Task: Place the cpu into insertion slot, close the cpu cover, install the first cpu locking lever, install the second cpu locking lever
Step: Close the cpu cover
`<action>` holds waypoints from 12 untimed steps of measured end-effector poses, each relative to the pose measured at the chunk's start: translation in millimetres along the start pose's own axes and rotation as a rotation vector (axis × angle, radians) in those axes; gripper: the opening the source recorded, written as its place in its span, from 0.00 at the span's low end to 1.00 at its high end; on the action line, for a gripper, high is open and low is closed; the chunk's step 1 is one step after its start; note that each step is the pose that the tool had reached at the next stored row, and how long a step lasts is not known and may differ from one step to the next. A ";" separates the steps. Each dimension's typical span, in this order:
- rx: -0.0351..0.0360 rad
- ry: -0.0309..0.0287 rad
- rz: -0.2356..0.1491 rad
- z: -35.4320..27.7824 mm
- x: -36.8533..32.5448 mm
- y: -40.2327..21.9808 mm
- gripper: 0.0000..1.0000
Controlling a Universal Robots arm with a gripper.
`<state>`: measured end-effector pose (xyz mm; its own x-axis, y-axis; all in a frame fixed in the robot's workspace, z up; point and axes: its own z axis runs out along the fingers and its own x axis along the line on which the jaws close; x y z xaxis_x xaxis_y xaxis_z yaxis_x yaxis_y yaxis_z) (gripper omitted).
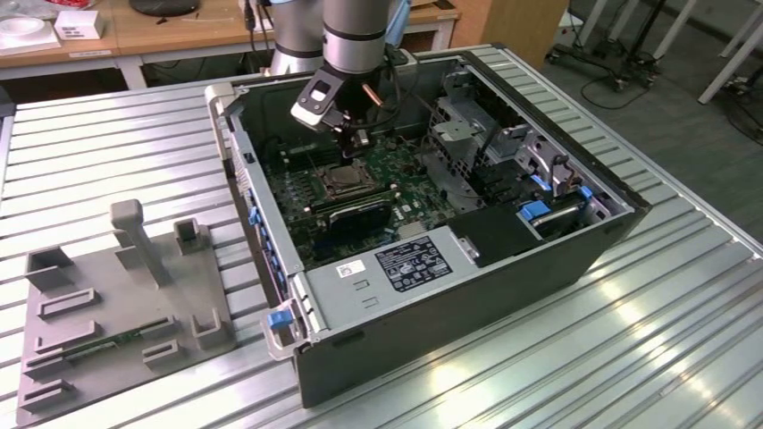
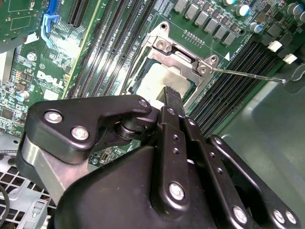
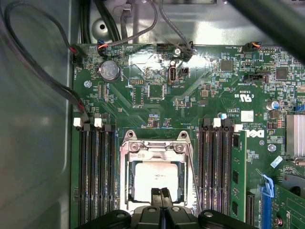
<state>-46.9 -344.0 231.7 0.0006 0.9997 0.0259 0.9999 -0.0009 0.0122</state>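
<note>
You see a green circuit board [image 3: 190,105] speckled with tiny silver and black parts. The cpu [image 3: 156,177] has a dull silver-tan top, and the cpu cover [image 3: 155,147] around it is bright silver. Long memory slots [image 3: 93,176] form parallel black stripes, tipped with white latches [image 3: 77,122]. Your gripper [image 3: 160,192] is glossy black with silver screws [image 2: 177,191]. In the exterior view the computer case [image 1: 477,313] is black with blue clips [image 1: 280,319] and a white label [image 1: 354,266], the table [image 1: 120,152] is ribbed silver, and the fixture [image 1: 107,308] is plain grey.
</note>
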 end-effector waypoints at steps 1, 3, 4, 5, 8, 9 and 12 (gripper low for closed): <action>0.0000 -0.0001 0.000 0.0 0.0 -0.2 0.11; 0.0000 0.0000 0.000 0.0 0.0 -0.2 0.11; 0.0000 0.0000 0.000 0.0 0.0 -0.3 0.11; 0.0000 0.0000 0.000 0.0 0.0 -0.3 0.11; 0.0000 0.0000 0.000 0.0 0.0 -0.7 0.11; 0.0000 0.0000 0.000 0.0 0.0 -0.7 0.11; 0.0000 0.0000 0.000 0.0 0.0 -1.9 0.11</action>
<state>-48.8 -344.0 231.7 0.0006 0.9997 0.0259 0.9999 -0.0009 0.0122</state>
